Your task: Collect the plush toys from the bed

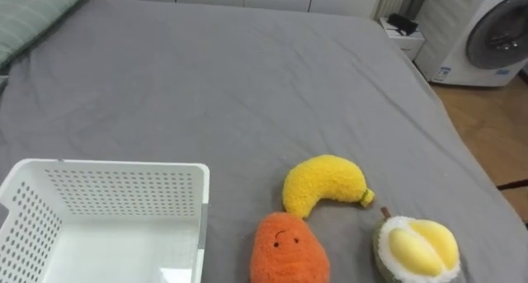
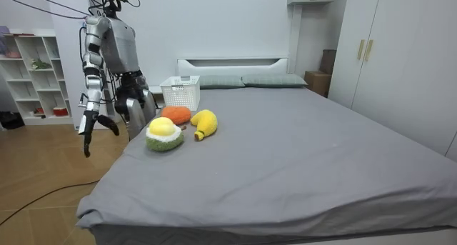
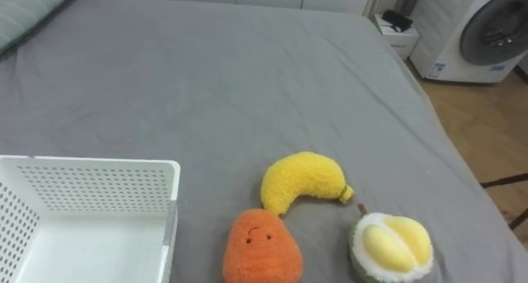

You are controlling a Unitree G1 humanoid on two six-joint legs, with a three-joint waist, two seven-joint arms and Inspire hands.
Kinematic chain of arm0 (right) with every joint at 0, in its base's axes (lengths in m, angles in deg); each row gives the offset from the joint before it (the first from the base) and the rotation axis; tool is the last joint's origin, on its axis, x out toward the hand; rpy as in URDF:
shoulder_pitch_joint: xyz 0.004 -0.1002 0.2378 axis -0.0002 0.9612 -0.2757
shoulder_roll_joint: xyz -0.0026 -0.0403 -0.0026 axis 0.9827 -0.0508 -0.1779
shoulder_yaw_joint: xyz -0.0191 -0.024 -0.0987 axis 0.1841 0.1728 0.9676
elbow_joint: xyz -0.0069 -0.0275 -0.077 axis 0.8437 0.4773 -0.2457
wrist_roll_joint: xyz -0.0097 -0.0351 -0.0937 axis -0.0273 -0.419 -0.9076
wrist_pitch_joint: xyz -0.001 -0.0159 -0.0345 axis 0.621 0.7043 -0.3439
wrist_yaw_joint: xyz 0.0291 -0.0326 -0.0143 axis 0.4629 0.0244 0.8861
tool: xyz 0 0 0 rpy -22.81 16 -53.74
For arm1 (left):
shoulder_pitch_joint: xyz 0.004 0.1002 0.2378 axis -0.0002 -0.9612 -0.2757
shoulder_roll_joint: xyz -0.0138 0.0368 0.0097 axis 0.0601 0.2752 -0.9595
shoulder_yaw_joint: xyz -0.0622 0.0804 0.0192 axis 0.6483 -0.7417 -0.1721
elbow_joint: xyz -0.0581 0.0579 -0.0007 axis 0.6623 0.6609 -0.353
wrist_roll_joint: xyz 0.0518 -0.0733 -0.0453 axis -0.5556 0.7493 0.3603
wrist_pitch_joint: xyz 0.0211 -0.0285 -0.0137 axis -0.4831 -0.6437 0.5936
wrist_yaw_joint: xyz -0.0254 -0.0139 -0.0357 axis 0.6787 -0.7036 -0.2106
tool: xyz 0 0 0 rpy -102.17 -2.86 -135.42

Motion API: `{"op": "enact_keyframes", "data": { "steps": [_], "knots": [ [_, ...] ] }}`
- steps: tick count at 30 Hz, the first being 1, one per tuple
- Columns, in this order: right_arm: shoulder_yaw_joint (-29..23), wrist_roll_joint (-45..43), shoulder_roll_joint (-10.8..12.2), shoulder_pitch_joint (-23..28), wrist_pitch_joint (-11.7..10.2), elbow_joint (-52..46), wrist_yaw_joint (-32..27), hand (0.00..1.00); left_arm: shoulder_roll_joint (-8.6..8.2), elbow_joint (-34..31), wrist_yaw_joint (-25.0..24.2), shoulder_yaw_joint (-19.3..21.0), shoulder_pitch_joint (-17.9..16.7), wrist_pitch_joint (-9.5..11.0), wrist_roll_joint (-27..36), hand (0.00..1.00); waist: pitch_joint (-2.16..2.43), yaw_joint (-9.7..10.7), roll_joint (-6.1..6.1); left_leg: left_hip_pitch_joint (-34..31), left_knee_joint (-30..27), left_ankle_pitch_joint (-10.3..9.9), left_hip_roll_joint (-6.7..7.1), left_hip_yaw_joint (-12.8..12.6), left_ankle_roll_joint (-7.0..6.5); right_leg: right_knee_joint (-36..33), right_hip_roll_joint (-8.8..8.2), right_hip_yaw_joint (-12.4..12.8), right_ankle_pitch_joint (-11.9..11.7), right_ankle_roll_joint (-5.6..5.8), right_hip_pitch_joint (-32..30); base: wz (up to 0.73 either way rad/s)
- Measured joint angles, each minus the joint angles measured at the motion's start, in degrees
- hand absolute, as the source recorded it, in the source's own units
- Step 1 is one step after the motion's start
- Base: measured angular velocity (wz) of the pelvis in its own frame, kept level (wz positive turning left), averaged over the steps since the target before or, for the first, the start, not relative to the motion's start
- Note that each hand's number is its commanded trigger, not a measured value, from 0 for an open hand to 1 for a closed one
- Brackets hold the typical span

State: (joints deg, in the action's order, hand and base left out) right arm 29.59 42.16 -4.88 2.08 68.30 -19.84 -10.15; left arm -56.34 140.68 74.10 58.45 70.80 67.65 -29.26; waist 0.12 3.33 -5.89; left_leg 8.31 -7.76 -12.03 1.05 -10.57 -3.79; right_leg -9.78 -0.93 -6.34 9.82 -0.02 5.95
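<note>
Three plush toys lie close together on the grey bed [image 1: 247, 85]: a yellow banana [image 1: 324, 184], an orange carrot with a face [image 1: 287, 248] and a cut durian [image 1: 417, 248]. A white perforated basket [image 1: 124, 176] stands empty on the bed to their left. In the room view I stand at the bed's side by the durian [image 2: 164, 134], carrot [image 2: 176, 114], banana [image 2: 204, 123] and basket [image 2: 180, 93]. My right hand [image 2: 89, 127] hangs beside me, fingers wide open and holding nothing.
A washing machine [image 1: 495, 31] and a small white stand [image 1: 404, 35] sit beyond the bed's far right corner, over wooden floor [image 1: 487, 126]. A striped pillow [image 1: 33, 15] lies at the far left. The room view has a white shelf [image 2: 36, 73] and wardrobe [image 2: 400, 59].
</note>
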Motion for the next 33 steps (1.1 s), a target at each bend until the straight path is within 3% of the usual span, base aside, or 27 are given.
{"op": "enact_keyframes", "data": {
  "steps": [2,5,8,11,14,24,30,33],
  "knots": [
    [0.2,-4.6,0.0,-0.4,-1.5,-10.3,-2.4,0.00,0.19,-0.6,0.5,-0.9,0.1,0.2,-0.1,0.00,-0.01,0.3,-0.02,-0.1,0.0,0.0,-0.13,-0.2,0.05,0.1,0.17,0.5,-0.1,-0.12,-0.2,-0.07],
    [1.6,-11.4,0.3,-0.3,-1.9,-23.1,-4.3,0.00,0.35,-1.2,1.0,-3.8,0.7,0.6,-0.1,0.00,0.05,0.0,0.15,-0.8,0.1,0.0,-0.23,-0.3,0.10,0.0,0.22,0.3,-0.2,-0.18,-0.8,0.00],
    [4.9,-20.2,0.8,-0.9,-2.7,-31.6,-5.6,0.00,-0.04,-1.2,1.0,-5.3,1.3,0.5,0.0,0.00,0.36,-0.5,0.83,-1.0,0.0,0.1,-0.34,-0.6,0.20,-0.1,0.40,0.8,-0.4,-0.34,-1.3,-0.06],
    [8.0,-25.3,1.1,-1.1,-3.3,-38.4,-6.8,0.00,-0.49,-1.4,1.0,-7.7,1.3,0.5,-0.1,0.00,0.26,-1.3,1.06,-1.2,0.2,0.0,-0.40,-0.8,0.22,-0.2,0.40,0.6,-0.4,-0.35,-1.3,0.00],
    [11.3,-26.7,1.1,-2.0,-4.2,-39.8,-7.0,0.00,-0.50,-1.7,1.0,-9.8,1.2,0.7,0.0,0.00,0.20,-2.2,1.10,-1.2,0.2,0.0,-0.40,-0.8,0.21,-0.2,0.30,0.1,-0.5,-0.33,-1.2,0.02],
    [16.9,-34.5,1.2,-2.2,-4.1,-38.3,-0.2,0.00,-0.73,-1.2,0.9,-9.9,-0.5,0.9,-0.2,0.00,-0.20,-2.8,2.00,-1.6,0.0,0.0,-0.35,0.1,0.19,-0.2,0.14,-0.4,-0.5,-0.33,-0.9,0.05],
    [18.4,-35.1,1.3,-2.2,-3.6,-29.5,6.0,0.00,-0.98,-3.2,-1.3,-9.7,-1.0,0.0,-1.6,0.00,-0.13,-3.7,2.22,-1.7,-0.1,0.0,-0.25,0.9,0.18,0.0,-0.02,-1.2,-0.5,-0.33,-0.5,0.06],
    [19.3,-37.2,1.2,-2.5,-2.9,-22.9,7.9,0.00,-1.04,-3.9,-1.4,-9.9,-1.5,-0.4,-2.1,0.00,0.03,-3.7,1.74,-1.7,-0.2,0.0,-0.11,2.1,0.17,0.2,-0.07,-2.2,-0.5,-0.31,-0.1,0.15]
  ]
}}
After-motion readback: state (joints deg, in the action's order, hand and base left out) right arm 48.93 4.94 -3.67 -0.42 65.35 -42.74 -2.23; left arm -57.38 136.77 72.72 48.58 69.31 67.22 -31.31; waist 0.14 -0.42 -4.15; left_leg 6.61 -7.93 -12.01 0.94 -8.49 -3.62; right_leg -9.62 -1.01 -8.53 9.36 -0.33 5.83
